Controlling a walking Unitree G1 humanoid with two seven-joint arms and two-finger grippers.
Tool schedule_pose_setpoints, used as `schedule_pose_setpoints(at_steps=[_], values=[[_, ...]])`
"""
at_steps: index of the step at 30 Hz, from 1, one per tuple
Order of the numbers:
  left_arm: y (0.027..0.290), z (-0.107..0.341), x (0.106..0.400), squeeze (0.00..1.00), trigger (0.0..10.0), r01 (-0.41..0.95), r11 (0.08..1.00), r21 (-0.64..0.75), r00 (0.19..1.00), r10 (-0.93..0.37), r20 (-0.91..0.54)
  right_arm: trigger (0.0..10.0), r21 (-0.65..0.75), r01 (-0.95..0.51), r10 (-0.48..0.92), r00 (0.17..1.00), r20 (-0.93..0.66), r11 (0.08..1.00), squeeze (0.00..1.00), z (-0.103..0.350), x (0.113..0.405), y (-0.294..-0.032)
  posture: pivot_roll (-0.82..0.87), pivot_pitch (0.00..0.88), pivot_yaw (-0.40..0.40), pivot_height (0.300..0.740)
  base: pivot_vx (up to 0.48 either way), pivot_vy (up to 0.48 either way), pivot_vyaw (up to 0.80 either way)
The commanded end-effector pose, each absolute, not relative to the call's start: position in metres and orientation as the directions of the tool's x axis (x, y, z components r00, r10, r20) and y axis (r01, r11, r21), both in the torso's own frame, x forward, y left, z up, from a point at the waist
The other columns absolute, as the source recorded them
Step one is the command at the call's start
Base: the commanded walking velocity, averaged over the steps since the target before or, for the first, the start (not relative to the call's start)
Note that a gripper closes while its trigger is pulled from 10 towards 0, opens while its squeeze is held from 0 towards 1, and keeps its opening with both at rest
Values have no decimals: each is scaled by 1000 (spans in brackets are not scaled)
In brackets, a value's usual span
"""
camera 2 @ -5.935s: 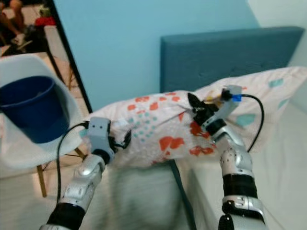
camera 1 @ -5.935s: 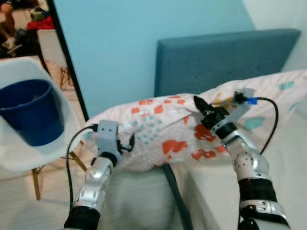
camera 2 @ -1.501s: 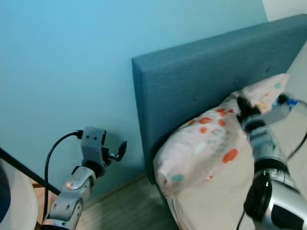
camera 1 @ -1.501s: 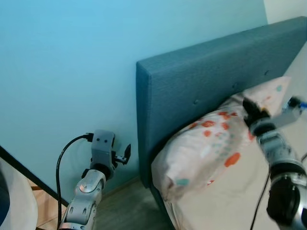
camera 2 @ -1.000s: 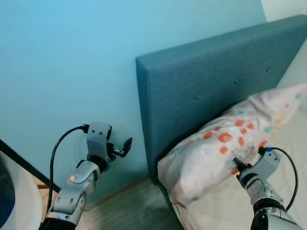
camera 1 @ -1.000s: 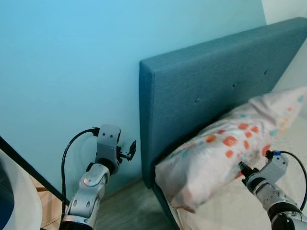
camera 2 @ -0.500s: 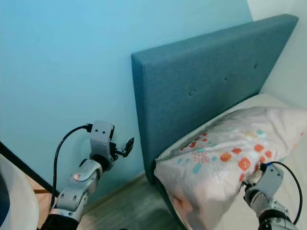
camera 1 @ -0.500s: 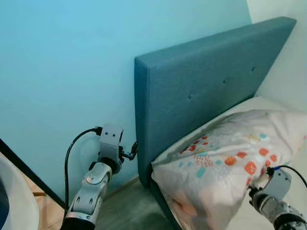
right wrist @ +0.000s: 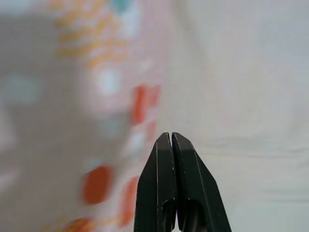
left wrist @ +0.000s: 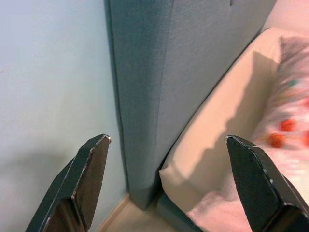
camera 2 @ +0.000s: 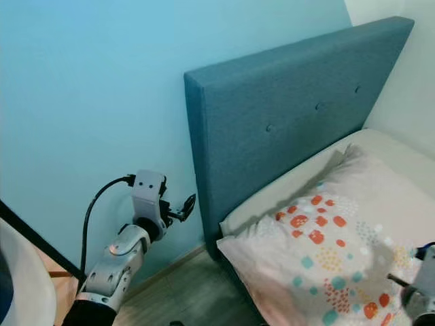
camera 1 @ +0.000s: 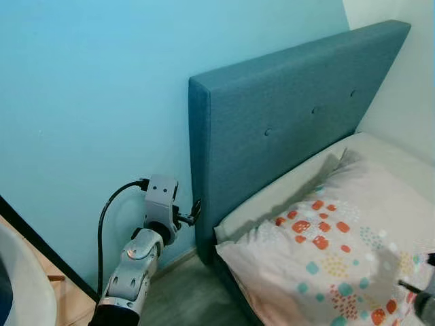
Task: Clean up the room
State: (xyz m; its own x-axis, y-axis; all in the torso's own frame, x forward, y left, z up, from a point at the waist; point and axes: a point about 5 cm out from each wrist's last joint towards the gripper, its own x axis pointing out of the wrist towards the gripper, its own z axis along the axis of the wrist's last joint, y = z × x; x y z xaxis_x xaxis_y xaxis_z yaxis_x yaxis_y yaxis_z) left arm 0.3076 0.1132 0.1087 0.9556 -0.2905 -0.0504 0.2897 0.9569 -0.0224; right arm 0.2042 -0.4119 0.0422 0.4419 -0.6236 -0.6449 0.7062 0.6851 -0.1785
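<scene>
One pillow (camera 1: 326,258) near mattress (camera 1: 285,190) edge

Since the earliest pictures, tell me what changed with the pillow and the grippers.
The pillow, then carried between both grippers beside the bed, now lies flat on the mattress below the headboard. The left gripper has let go and hangs open by the headboard's edge; the right gripper has let go too, now shut over the pillow.

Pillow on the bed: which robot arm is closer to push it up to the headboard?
Probably the right. The right gripper, jaws shut, is right over the pillow, while the left gripper, jaws open, hangs off the bed beside the headboard.
</scene>
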Motion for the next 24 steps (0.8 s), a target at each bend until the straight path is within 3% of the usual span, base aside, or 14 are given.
schedule_pose_setpoints(at_steps=[1,11,20,24], values=[[110,107,309,0,10000,296,954,-39,953,-298,-49,10000,-186,701,-629,449,-635,688,0,41,205,-411,-24,79,-7,656,0,0,0],[107,109,310,0,10000,325,944,-64,944,-327,-30,10000,-86,684,-604,570,-557,724,0,56,239,-396,-26,65,-8,636,0,0,0],[90,117,305,0,10000,464,877,-121,885,-465,25,10000,13,617,-548,709,-445,787,0,72,270,-377,-25,58,-13,621,0,0,0],[87,115,303,0,10000,494,862,-112,869,-495,20,10000,28,583,-516,739,-432,812,0,74,278,-370,-24,58,-13,621,0,0,-714]])
